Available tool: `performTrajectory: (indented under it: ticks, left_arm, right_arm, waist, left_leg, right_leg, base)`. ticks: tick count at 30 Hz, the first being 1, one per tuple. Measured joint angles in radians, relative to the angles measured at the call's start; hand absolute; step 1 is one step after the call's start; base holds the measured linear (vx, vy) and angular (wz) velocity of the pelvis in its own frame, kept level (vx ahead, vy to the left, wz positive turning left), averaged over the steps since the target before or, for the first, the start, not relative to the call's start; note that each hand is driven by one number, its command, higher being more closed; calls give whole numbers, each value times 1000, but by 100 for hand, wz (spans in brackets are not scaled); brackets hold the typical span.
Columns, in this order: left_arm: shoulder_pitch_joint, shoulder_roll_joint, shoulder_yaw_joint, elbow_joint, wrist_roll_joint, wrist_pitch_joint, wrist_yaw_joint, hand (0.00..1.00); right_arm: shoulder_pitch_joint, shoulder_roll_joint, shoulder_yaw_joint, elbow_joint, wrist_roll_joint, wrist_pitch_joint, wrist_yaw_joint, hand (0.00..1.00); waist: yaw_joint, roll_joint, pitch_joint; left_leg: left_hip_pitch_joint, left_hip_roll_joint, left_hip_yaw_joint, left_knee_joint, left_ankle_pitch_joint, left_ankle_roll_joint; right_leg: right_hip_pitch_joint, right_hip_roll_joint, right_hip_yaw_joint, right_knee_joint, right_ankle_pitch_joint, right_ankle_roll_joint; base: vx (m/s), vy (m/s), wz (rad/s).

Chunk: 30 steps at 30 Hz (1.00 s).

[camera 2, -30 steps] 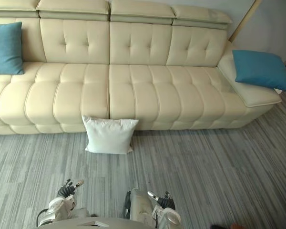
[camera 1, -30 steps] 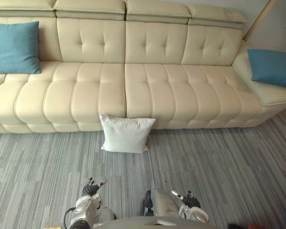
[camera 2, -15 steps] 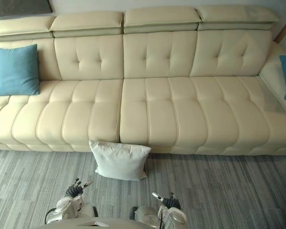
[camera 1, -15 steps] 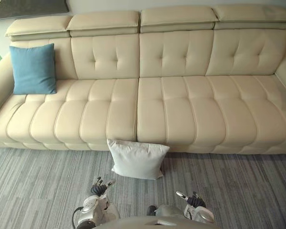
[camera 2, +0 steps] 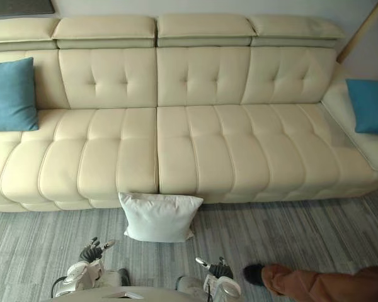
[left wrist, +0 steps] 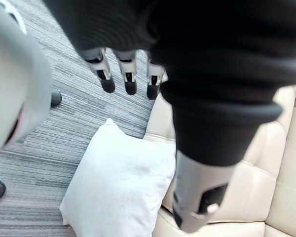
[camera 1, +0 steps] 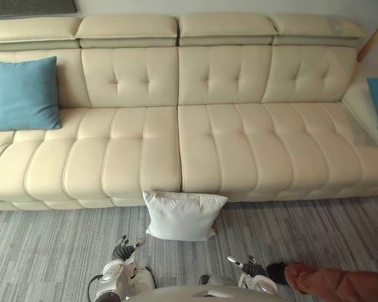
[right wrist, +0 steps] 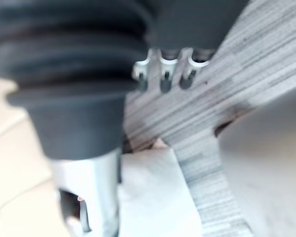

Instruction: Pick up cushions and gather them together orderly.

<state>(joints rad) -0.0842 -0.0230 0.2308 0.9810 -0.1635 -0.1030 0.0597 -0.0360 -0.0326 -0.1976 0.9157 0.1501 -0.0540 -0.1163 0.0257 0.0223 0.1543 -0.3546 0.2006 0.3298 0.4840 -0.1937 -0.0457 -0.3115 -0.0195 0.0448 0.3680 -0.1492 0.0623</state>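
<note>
Against the sofa (camera 1: 220, 145), white cushion (camera 1: 181, 216) leans.

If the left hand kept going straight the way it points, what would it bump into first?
Probably the white cushion. The left hand points toward it, though depth is unclear.

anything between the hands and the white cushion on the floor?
Nothing visible. Only bare carpet lies between the left hand, the right hand and the white cushion, which stands against the sofa front. A person's leg reaches in beside the right hand, on its outer side, off the line to the cushion.
</note>
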Motion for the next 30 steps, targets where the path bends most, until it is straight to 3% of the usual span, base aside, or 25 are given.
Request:
performTrajectory:
  ticks: [2,9,17,24,30]
  left_arm:
    - [-62,11,0,-34,-32,-7,18,0]
    - [-203,92,-2,-110,-130,-39,69,0]
    - [-467,159,2,-190,-180,-52,110,0]
    - [-649,159,-71,-267,-209,-75,149,0]
    - [-683,128,-117,-309,-258,-87,171,0]
  right_arm:
    - [-72,-1,3,-37,1,-8,-4,0]
    - [-240,-63,-18,-175,57,-34,-74,0]
    - [-570,-104,-47,-279,81,-55,-166,0]
    - [-833,-137,47,-314,80,-69,-246,0]
    - [-894,-127,148,-345,66,-69,-283,0]
  waist:
    - [2,4,64]
    - [0,7,170]
    - [5,5,324]
    - [15,3,377]
    - [19,1,386]
  left_leg:
    - [-68,8,-2,57,-6,10]
    - [-387,52,-31,288,-61,22]
    - [-770,61,-83,402,-2,50]
    - [-984,71,-99,469,12,53]
    - [-1023,85,-98,485,15,54]
  right_leg:
    - [-88,3,10,88,-16,-1]
    - [-444,13,35,380,-93,-13]
    - [-825,17,22,542,-69,-15]
    - [-1047,21,22,635,-70,-14]
    - [-1089,27,20,650,-69,-14]
  base:
    - [-170,-16,-19]
    - [-217,-21,-5]
    - [-111,-36,10]
    - [-14,-4,4]
    - [5,9,-1]
